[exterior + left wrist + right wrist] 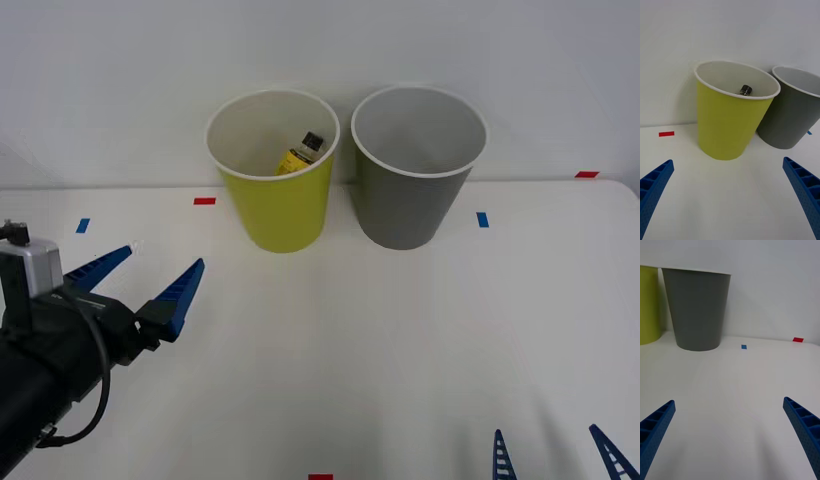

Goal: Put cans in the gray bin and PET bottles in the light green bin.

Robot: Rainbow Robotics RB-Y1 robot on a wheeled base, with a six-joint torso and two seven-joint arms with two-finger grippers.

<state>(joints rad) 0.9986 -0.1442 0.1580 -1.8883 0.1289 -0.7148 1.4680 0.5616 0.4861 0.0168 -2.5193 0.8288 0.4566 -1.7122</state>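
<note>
Bottle sits inside the light green bin; both grippers empty, jaws spread.

Front view: light green bin (273,205) and gray bin (416,190) stand upright side by side at the far edge of the white table (380,340), near each other, green on the left. Yellow bottle (298,155) leans tilted inside the green bin, black cap up. Left gripper (150,275) hovers over the near-left table, fingers apart, holding nothing. Right gripper (555,452) at the near-right edge, only tips visible, apart. Red and blue tape marks on the table.
Right wrist view: blue fingers (657,423) wide apart, empty; gray bin ahead, green bin just beside it.
Left wrist view: fingers (655,183) spread, empty; bottle cap visible over the green bin's rim, gray bin behind.
</note>
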